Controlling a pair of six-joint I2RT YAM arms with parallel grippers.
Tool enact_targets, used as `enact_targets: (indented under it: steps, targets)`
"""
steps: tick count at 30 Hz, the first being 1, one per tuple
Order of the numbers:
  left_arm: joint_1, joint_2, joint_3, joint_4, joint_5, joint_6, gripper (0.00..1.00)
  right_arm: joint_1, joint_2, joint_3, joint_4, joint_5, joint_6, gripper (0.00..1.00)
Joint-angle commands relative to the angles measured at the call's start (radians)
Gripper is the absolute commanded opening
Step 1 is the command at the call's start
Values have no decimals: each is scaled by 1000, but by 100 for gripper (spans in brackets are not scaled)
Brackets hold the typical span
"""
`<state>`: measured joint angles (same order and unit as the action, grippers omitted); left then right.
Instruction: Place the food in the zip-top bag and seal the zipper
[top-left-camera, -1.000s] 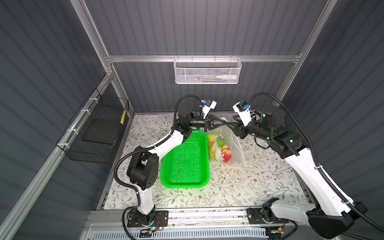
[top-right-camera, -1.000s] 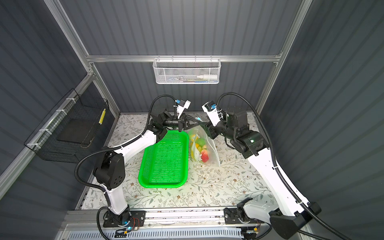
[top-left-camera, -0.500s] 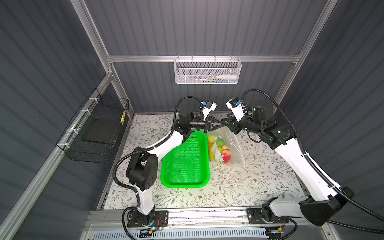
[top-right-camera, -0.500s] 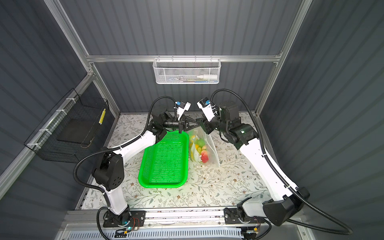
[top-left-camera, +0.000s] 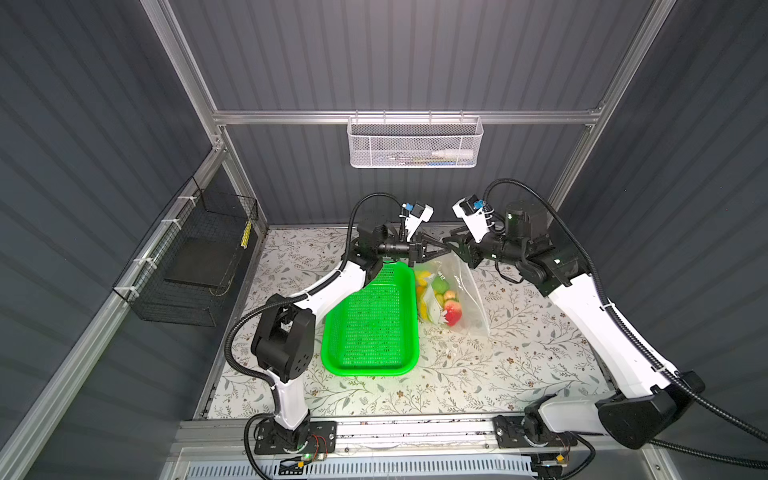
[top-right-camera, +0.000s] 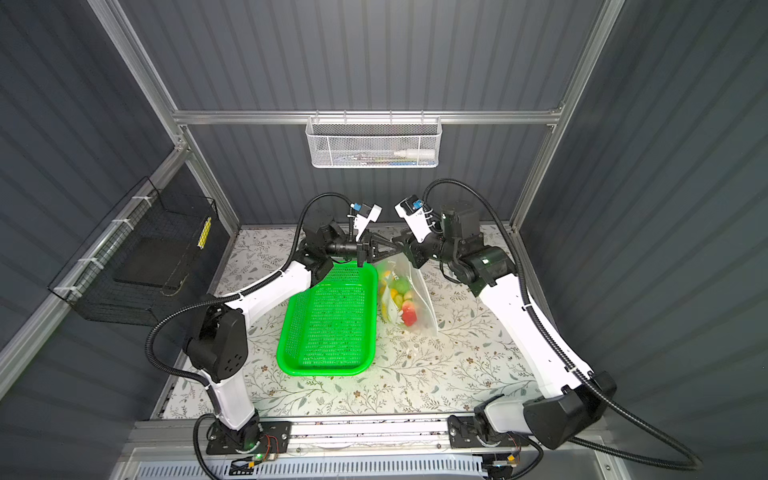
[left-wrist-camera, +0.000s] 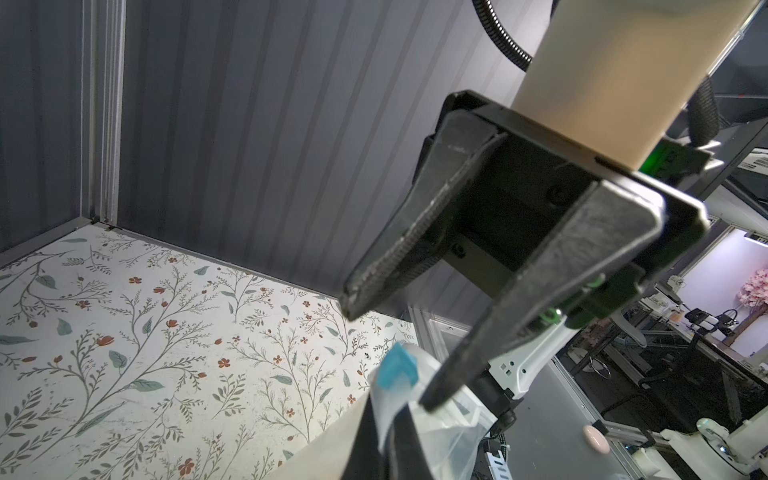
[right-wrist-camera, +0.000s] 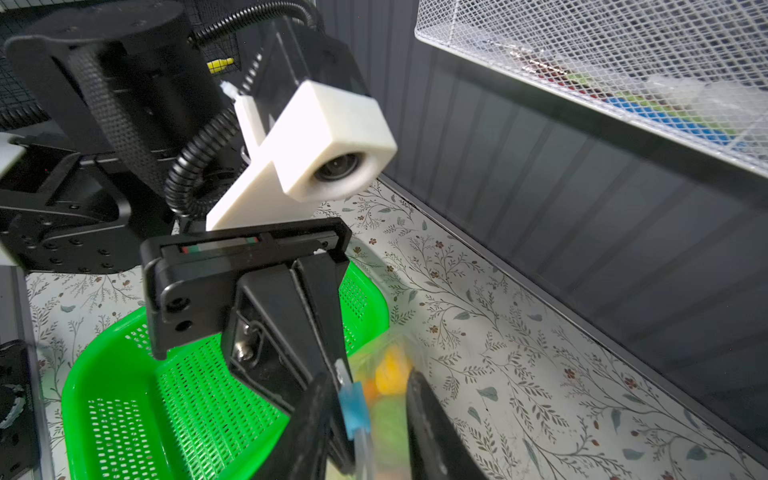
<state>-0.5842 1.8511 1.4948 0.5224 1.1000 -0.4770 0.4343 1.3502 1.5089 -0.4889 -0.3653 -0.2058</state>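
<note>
Left gripper (left-wrist-camera: 384, 432): pressed together, pinching the zipper (left-wrist-camera: 390, 401) end.
Right gripper (right-wrist-camera: 365, 415): spread, astride the blue slider (right-wrist-camera: 354, 409).
Zip-top bag (top-left-camera: 469, 299): hangs from the left gripper with the food (top-left-camera: 442, 297) inside, beside the green basket (top-left-camera: 370, 370).
Next: close squarely on the slider and draw it along the strip, holding the bag taut.

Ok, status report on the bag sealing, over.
Left gripper shut on the clear crinkly plastic zip-top bag at its mouth. Right gripper open, jaws either side of the light-blue slider tab. Toy fruits inside. Nothing blocking; green perforated plastic basket sits alongside.
</note>
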Motion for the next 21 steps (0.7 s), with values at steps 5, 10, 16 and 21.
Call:
enact_targets:
  steps: [5,10,16,21]
  targets:
    - [-8,-35,4,-7,17,20,0,-5,8,-13,1,-56,8,24]
    - [-8,-39,1,-8,11,28,0,-11,1,-20,-6,-57,8,15]
    - [-8,-43,2,-7,24,32,0,-19,-1,-32,0,-52,4,31]
    - [-8,-45,-2,-11,39,34,0,-30,8,-32,7,-62,9,27]
